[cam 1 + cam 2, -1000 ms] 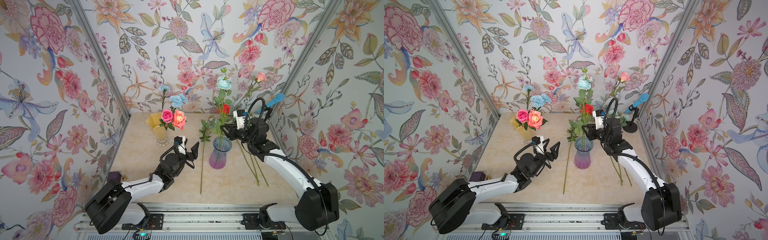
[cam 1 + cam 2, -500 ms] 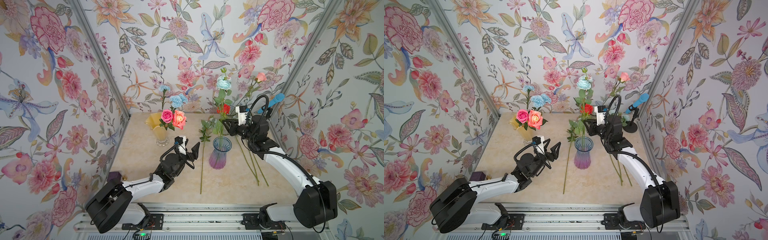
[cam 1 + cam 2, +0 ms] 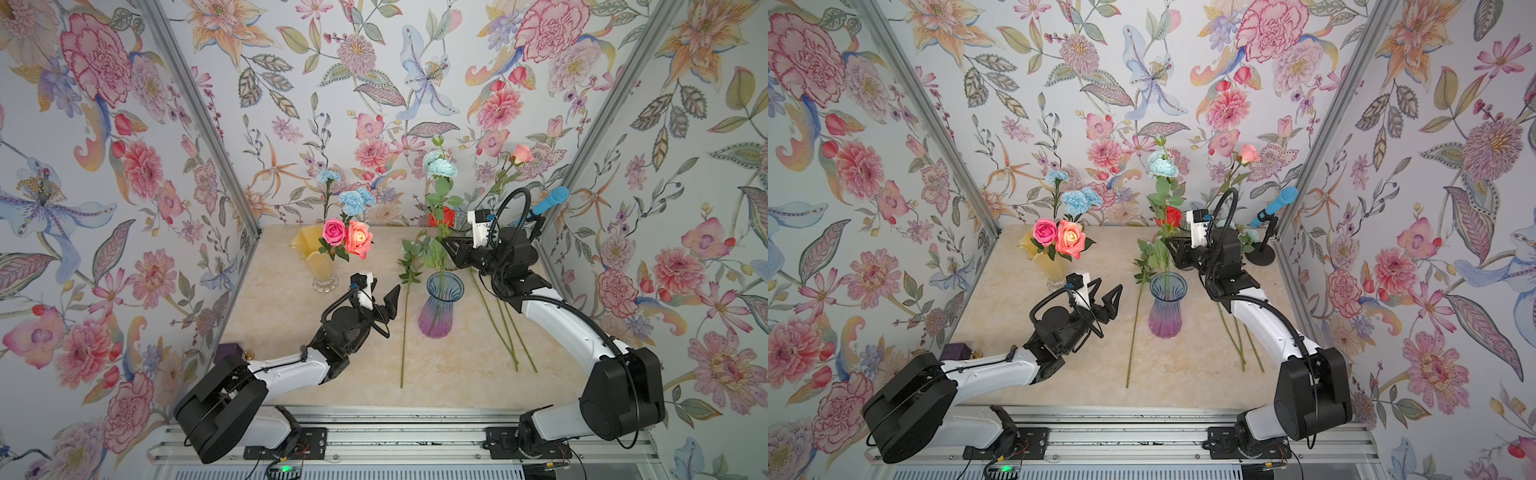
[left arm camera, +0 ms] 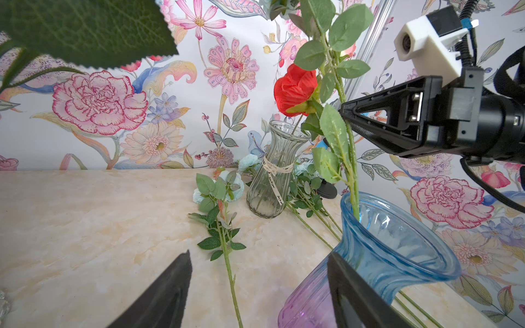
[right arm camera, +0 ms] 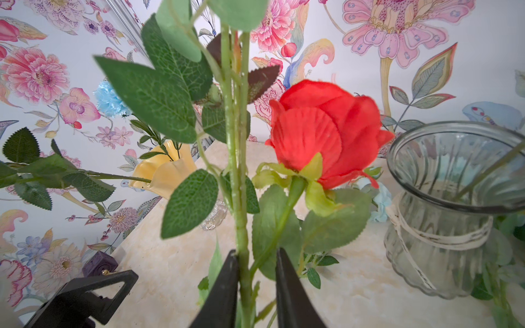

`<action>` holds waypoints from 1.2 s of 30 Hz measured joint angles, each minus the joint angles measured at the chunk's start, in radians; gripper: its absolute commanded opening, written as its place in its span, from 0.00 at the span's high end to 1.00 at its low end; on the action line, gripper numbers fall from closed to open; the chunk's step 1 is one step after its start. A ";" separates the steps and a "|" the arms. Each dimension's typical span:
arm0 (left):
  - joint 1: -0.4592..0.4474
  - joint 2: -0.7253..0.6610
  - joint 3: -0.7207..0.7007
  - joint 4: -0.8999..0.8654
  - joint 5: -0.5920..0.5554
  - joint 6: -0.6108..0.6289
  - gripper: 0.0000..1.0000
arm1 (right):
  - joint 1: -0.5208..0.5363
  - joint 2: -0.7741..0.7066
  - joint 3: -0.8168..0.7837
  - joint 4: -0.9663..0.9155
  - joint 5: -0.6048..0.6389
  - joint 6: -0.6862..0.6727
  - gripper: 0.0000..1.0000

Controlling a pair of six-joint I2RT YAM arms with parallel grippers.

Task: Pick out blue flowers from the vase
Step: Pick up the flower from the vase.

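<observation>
A tall pale aqua blue flower [image 3: 440,167] stands in the blue-to-purple glass vase [image 3: 439,309]. My right gripper [image 5: 255,251] straddles its green stem [image 5: 241,215] above the vase mouth. Its jaws are narrow: one finger touches the stem and a gap shows on the other side. In both top views my left gripper [image 3: 384,293] [image 3: 1106,291] hovers open and empty left of the vase. Sky-blue carnations [image 3: 356,200] stand in the yellow vase [image 3: 309,249] with pink and orange roses [image 3: 347,236]. Another aqua spray [image 4: 224,187] lies on the table.
A clear ribbed vase [image 4: 270,176] at the back holds a tall pink rose [image 3: 521,154]; a red rose stands in the blue-to-purple vase. Loose green stems [image 3: 500,328] lie right of the vase. A blue microphone [image 3: 548,200] stands at the back right. A small purple box [image 3: 227,352] sits front left.
My right gripper has moved a little up the aqua flower's stem and its jaws have narrowed round it. The left arm has stayed put.
</observation>
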 measured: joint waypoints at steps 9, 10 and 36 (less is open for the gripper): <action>0.000 0.000 0.000 0.000 0.001 0.000 0.23 | 0.006 0.000 0.000 0.002 -0.008 0.008 0.84; 0.000 0.000 0.000 0.001 0.001 0.000 0.23 | 0.006 0.000 0.000 0.002 -0.008 0.008 0.84; 0.000 0.016 0.000 0.024 0.002 0.001 0.23 | 0.035 -0.267 0.139 -0.172 0.022 -0.016 0.96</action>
